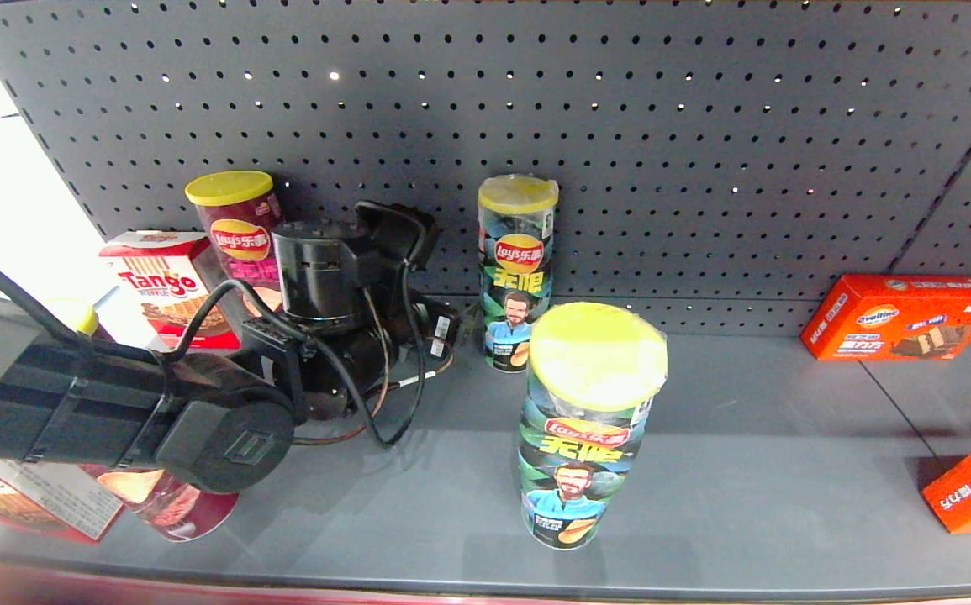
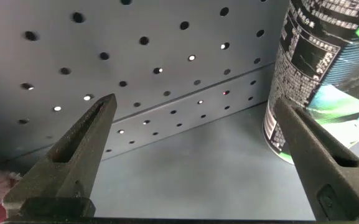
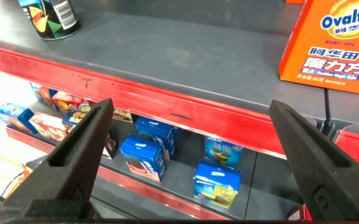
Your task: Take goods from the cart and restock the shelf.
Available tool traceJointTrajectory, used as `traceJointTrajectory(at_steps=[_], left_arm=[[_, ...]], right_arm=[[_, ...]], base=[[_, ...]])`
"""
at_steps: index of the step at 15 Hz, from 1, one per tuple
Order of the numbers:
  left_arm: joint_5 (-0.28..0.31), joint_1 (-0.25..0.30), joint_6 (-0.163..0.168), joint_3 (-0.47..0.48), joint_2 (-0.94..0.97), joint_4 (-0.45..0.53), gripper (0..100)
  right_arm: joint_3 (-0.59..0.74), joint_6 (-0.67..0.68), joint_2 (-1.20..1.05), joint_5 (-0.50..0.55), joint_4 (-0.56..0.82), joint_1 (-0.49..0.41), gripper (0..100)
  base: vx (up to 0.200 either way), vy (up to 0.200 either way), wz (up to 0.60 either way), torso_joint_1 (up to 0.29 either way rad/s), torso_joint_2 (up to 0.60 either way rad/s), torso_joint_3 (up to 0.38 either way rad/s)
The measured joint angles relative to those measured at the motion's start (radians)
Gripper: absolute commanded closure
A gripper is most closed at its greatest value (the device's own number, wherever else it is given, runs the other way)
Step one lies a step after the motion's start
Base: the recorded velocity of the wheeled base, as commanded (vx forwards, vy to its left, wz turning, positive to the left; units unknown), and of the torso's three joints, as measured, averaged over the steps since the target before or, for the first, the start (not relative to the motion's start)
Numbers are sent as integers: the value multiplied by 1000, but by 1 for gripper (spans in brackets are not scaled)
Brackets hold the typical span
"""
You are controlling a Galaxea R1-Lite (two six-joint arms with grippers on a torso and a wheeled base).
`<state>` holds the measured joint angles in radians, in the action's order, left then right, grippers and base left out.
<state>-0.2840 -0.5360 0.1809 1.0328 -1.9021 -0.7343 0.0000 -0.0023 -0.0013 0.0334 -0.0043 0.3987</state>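
A: Left gripper (image 2: 195, 102), finger state?
B: Fingers spread wide, nothing between them. It sits low over the grey shelf (image 1: 771, 470), facing the pegboard back panel (image 1: 704, 126). One finger is just beside the rear green chip can (image 2: 328, 68). Contact cannot be told.

A: Where do the goods stand?
B: The rear green chip can is upright against the back panel. The front green chip can (image 1: 590, 420) is upright nearer the shelf edge, apart from the rear one. A maroon chip can (image 1: 237, 227) stands upright at the back, to the robot's left of the left arm (image 1: 115, 412). A red-and-white wafer box (image 1: 161, 286) is just beside it. A second maroon can (image 1: 178, 508) stands upright under the arm, near the front edge.

A: Right gripper (image 3: 191, 106)?
B: Fingers wide apart, empty. It hangs before the shelf's red front lip (image 3: 167, 99). An orange box (image 3: 331, 40) stands on the shelf near that lip. Blue boxes (image 3: 145, 155) sit on the lower shelf beneath.

A: Other stock?
B: A flat orange carton (image 1: 905, 315) lies at the back on the right.
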Motion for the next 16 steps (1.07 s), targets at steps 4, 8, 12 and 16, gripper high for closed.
traceJointTrajectory(at_steps=[4, 8, 12, 16], left_arm=[[0, -2, 0, 5, -13, 0, 0], [0, -11, 1, 6, -15, 0, 0], [0, -23, 1, 6, -15, 1, 0], [0, -26, 0, 16, -19, 27, 0]], right_arm=[[0, 0, 0, 0, 0, 0, 0], [0, 0, 0, 0, 0, -1, 0], [0, 0, 0, 0, 0, 0, 0], [0, 0, 0, 0, 0, 0, 0]], base=[[0, 0, 0, 0, 0, 0], [0, 0, 0, 0, 0, 0], [0, 0, 0, 0, 0, 0], [0, 0, 0, 0, 0, 0]])
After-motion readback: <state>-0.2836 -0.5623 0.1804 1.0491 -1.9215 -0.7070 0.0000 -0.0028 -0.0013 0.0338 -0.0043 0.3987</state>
